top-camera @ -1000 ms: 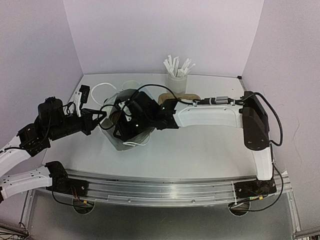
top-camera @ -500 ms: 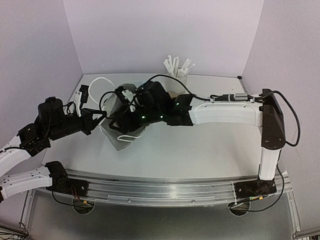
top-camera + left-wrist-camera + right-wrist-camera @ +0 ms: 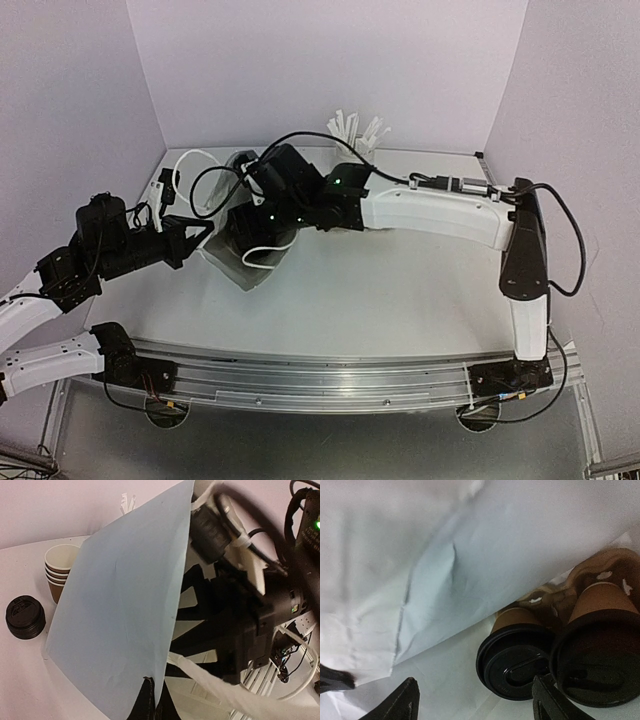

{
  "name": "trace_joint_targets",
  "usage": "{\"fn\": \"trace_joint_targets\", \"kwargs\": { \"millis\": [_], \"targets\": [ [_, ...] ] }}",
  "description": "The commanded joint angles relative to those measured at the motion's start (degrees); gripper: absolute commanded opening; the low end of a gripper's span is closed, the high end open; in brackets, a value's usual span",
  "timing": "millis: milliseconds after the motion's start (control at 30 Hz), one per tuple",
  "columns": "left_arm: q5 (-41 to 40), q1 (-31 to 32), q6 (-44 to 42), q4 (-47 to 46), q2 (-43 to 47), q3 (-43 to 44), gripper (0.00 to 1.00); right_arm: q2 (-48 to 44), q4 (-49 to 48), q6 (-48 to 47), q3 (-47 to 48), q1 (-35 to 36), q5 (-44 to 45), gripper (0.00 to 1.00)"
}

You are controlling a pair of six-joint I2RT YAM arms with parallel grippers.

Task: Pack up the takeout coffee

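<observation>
A pale paper bag (image 3: pixel 232 268) lies open at the table's left; its panel fills the left wrist view (image 3: pixel 120 605). My left gripper (image 3: pixel 204 232) is shut on the bag's edge (image 3: pixel 150 706). My right gripper (image 3: pixel 250 214) reaches into the bag's mouth and is open and empty (image 3: pixel 475 701). Just beyond its right finger stand two kraft coffee cups with black lids (image 3: pixel 517 662) (image 3: pixel 597 652) in a brown cardboard carrier (image 3: pixel 615 562), partly under a bag panel. A stack of empty kraft cups (image 3: pixel 60 572) and a pile of black lids (image 3: pixel 25 617) sit behind the bag.
A white cup of wrapped straws (image 3: pixel 355 135) stands at the back wall. White bag handles (image 3: pixel 262 258) loop beside the right gripper. The right arm (image 3: pixel 430 210) stretches across the table's middle. Walls close in on the left, back and right.
My right arm has swung toward the back left and pushed further into the bag, and now covers the carrier in the top view. The left gripper has held still on the bag's edge.
</observation>
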State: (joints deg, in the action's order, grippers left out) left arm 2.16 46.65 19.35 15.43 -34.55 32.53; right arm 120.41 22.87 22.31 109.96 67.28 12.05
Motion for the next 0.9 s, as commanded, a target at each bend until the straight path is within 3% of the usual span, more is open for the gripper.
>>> {"fn": "trace_joint_targets", "kwargs": {
  "millis": [0, 67, 167, 333, 633, 733, 867],
  "targets": [
    [1.32, 0.10, -0.37, -0.08, 0.29, -0.19, 0.00, 3.92, 6.61, -1.39, 4.60, 0.34, -4.28, 0.69],
    [1.27, 0.10, -0.41, -0.18, 0.36, -0.32, 0.00, 4.60, 6.65, -1.14, 5.63, 0.39, -5.99, 0.68],
    [1.34, 0.10, -0.38, -0.35, 0.43, -0.37, 0.00, 4.81, 7.77, 2.22, 5.02, 0.39, -1.77, 0.68],
    [1.47, 0.08, -0.37, -0.24, 0.45, -0.45, 0.00, 8.11, 15.14, 9.62, 8.64, 0.27, 5.13, 0.73],
    [1.68, 0.06, -0.29, -0.18, 0.70, -0.62, 0.00, 11.78, 25.43, 21.65, 12.38, 0.04, 9.71, 0.85],
    [1.78, 0.10, -0.20, -0.33, 0.61, -0.72, 0.00, 12.09, 26.17, 23.57, 12.14, -0.04, 10.35, 0.83],
    [2.05, 0.08, -0.06, -0.39, 0.39, -0.76, 0.00, 14.47, 26.17, 22.64, 14.61, -0.04, 10.54, 0.73]
  ]
}}
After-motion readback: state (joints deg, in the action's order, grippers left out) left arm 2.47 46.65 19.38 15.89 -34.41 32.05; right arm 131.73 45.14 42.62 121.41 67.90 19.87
